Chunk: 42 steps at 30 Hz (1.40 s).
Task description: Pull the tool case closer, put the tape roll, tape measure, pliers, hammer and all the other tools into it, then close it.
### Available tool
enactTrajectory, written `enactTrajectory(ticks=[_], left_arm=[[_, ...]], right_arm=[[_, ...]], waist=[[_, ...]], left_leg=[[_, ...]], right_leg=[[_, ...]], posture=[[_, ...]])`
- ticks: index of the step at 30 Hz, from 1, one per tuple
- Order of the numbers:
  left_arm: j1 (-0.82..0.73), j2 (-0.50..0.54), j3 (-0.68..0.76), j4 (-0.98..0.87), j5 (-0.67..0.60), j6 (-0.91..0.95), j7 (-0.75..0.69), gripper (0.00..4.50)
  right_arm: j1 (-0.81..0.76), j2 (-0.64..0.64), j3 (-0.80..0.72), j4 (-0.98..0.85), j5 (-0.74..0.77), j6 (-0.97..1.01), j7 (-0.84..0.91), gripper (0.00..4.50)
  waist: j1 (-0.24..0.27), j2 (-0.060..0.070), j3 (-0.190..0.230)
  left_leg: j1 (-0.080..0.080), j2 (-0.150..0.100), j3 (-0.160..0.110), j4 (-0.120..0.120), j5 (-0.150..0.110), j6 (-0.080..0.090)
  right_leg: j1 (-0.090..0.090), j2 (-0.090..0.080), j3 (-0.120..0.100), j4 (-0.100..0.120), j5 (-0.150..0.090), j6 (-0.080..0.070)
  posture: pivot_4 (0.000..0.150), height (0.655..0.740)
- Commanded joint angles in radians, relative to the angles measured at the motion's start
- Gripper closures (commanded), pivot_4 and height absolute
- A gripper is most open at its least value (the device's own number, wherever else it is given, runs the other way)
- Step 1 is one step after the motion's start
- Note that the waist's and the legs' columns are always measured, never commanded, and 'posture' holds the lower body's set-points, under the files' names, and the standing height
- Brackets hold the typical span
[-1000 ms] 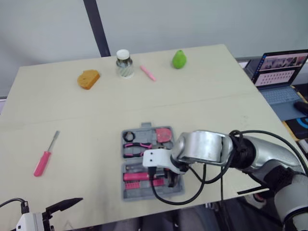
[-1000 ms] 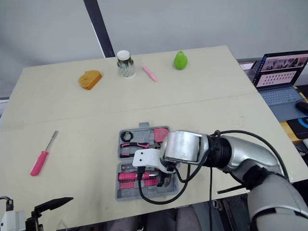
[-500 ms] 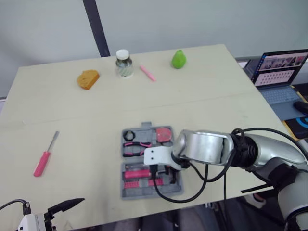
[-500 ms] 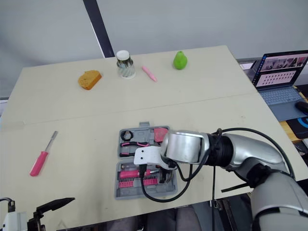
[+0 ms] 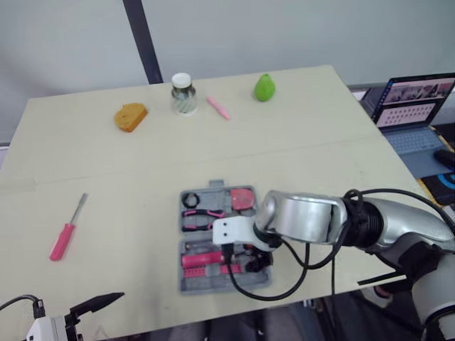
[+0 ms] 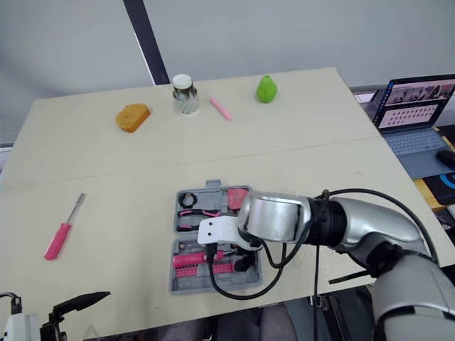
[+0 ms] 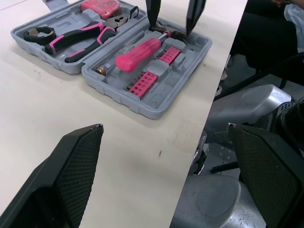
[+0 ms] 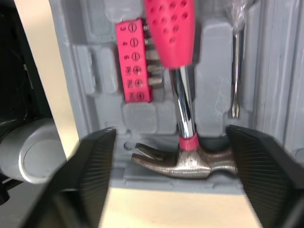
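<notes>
While the tool case (image 5: 213, 283) lies open on the counter (image 5: 320, 142) at my 6 o'clock, my right jaws hang released over its nearer half, one finger on either side of the hammer (image 8: 184, 114) head; I cannot tell whether they touch it. The hammer lies in its slot, pink handle toward 9 o'clock and steel head toward 3 o'clock, with a pink bit holder (image 8: 135, 61) beside the handle and a thin screwdriver blade (image 8: 234, 76) on its other side. The case's 12 o'clock half carries the black tape roll (image 5: 190, 201), the pink-handled pliers (image 5: 202, 217) and the pink tape measure (image 5: 243, 199). A pink screwdriver (image 5: 65, 234) lies loose on the counter at 9 o'clock from the case, well apart from it. My left jaws hover released at about 7 o'clock from the case, near the counter's edge, grasping nothing. At the counter's 12 o'clock edge sit a slice of bread, a jar (image 5: 183, 94), a pink pen (image 5: 218, 108) and a green pear (image 5: 264, 87).
</notes>
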<state>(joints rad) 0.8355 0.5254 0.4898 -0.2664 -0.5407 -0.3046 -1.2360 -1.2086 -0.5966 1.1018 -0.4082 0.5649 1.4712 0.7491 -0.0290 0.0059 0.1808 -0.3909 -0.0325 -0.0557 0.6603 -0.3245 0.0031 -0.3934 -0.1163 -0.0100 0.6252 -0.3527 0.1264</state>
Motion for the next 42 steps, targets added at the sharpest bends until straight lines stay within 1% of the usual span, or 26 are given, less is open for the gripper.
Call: enactTrajectory(ticks=[1, 5, 6, 8, 10, 12, 13, 14, 16, 18, 22, 26, 32, 42], left_arm=[[0.011, 0.003, -0.001, -0.002, 0.000, -0.008, 0.000, 0.00], [-0.007, 0.007, -0.010, 0.001, 0.003, -0.002, 0.007, 0.00], [-0.013, 0.006, -0.013, -0.001, 0.003, -0.001, 0.012, 0.00], [-0.021, 0.009, -0.016, -0.001, 0.002, 0.002, 0.015, 0.00], [-0.026, 0.011, -0.020, 0.001, 0.002, 0.003, 0.018, 0.00], [-0.036, 0.013, -0.023, -0.001, 0.000, 0.008, 0.025, 0.00], [-0.041, 0.014, -0.023, -0.002, -0.004, 0.012, 0.029, 0.00], [-0.045, 0.015, -0.024, -0.003, -0.005, 0.015, 0.031, 0.00], [-0.049, 0.016, -0.027, -0.004, -0.007, 0.020, 0.032, 0.00], [-0.050, 0.016, -0.029, -0.007, -0.008, 0.022, 0.033, 0.00], [-0.061, 0.022, -0.032, 0.000, -0.006, 0.024, 0.036, 0.00], [-0.071, 0.025, -0.035, 0.002, -0.003, 0.026, 0.040, 0.00], [-0.076, 0.030, -0.033, 0.007, -0.003, 0.024, 0.037, 0.00], [-0.082, 0.036, -0.033, 0.010, -0.006, 0.024, 0.031, 0.00]], right_arm=[[-0.005, -0.026, -0.125, -0.078, 0.041, 0.026, 0.038, 0.78], [0.106, -0.010, -0.273, -0.089, 0.044, 0.006, 0.000, 0.78], [0.154, -0.005, -0.323, -0.086, 0.044, -0.005, -0.012, 1.01], [0.245, -0.011, -0.405, -0.094, 0.040, -0.069, -0.019, 1.64], [0.335, 0.018, -0.501, -0.085, 0.045, -0.121, -0.035, 2.58], [0.428, 0.018, -0.549, -0.077, 0.019, -0.215, -0.041, 3.56], [0.468, 0.025, -0.573, -0.075, 0.014, -0.251, -0.044, 4.15], [0.519, 0.026, -0.593, -0.082, -0.004, -0.327, -0.041, 4.42], [0.621, 0.039, -0.631, -0.098, -0.027, -0.476, -0.023, 4.42], [0.688, 0.056, -0.659, -0.098, -0.036, -0.568, -0.008, 4.42], [0.817, 0.057, -0.650, -0.020, -0.131, -0.798, 0.018, 4.42], [0.884, 0.074, -0.650, 0.052, -0.186, -0.970, 0.071, 4.42], [0.910, 0.079, -0.646, 0.144, -0.242, -1.089, 0.137, 4.42], [0.933, 0.072, -0.643, 0.189, -0.302, -1.156, 0.209, 4.42]], waist=[[0.000, 0.000, 0.000], [0.001, -0.003, -0.002], [0.001, -0.003, -0.002], [0.003, -0.003, -0.002], [0.003, -0.005, -0.003], [0.003, -0.005, -0.003], [0.003, -0.006, -0.003], [0.003, -0.006, -0.004], [0.003, -0.007, -0.004], [0.002, -0.007, -0.004], [0.003, -0.008, -0.005], [0.004, -0.009, -0.005], [0.003, -0.009, -0.005], [0.004, -0.009, -0.005]], left_leg=[[0.000, 0.000, 0.000, 0.000, 0.000, 0.000], [0.000, 0.000, 0.000, 0.000, 0.000, 0.000], [0.000, 0.000, 0.000, 0.000, 0.000, 0.000], [0.000, 0.000, 0.000, 0.000, 0.000, 0.000], [0.000, 0.000, 0.000, 0.000, 0.000, 0.000], [0.000, 0.000, 0.000, 0.001, 0.000, 0.000], [0.001, 0.000, 0.001, 0.000, 0.000, 0.000], [0.001, 0.000, 0.001, 0.000, 0.000, 0.000], [0.001, 0.000, 0.001, 0.000, 0.000, 0.000], [0.001, 0.000, 0.001, 0.000, 0.000, 0.001], [0.002, 0.000, 0.004, 0.000, 0.000, 0.001], [0.003, 0.000, 0.004, 0.001, -0.001, 0.001], [0.004, 0.001, 0.004, 0.001, -0.001, 0.001], [0.004, 0.001, 0.004, 0.001, -0.001, 0.001]], right_leg=[[0.000, 0.000, 0.000, 0.000, 0.000, 0.000], [0.000, 0.000, 0.000, 0.000, 0.000, 0.000], [0.001, 0.000, 0.000, 0.000, 0.000, 0.000], [0.001, 0.000, 0.000, -0.001, 0.000, 0.000], [0.001, 0.000, 0.000, 0.000, 0.000, 0.000], [0.001, 0.000, 0.000, 0.000, 0.000, 0.000], [0.001, 0.000, 0.000, 0.000, 0.000, 0.000], [0.002, 0.000, 0.000, 0.000, 0.000, 0.000], [0.002, 0.001, 0.000, 0.000, 0.000, 0.000], [0.002, 0.001, -0.001, 0.001, 0.000, 0.000], [0.002, 0.001, -0.003, 0.001, 0.000, 0.000], [0.003, 0.001, -0.003, 0.001, 0.000, 0.000], [0.003, 0.002, -0.003, 0.001, 0.000, 0.000], [0.003, 0.001, -0.002, 0.001, 0.000, 0.000]], posture=[[0.150, 0.7391], [0.150, 0.7391], [0.150, 0.7391], [0.150, 0.7391], [0.150, 0.7391], [0.150, 0.7391], [0.150, 0.7391], [0.150, 0.7391], [0.150, 0.7391], [0.150, 0.7391], [0.150, 0.7391], [0.150, 0.7391], [0.150, 0.7391], [0.150, 0.7391]])
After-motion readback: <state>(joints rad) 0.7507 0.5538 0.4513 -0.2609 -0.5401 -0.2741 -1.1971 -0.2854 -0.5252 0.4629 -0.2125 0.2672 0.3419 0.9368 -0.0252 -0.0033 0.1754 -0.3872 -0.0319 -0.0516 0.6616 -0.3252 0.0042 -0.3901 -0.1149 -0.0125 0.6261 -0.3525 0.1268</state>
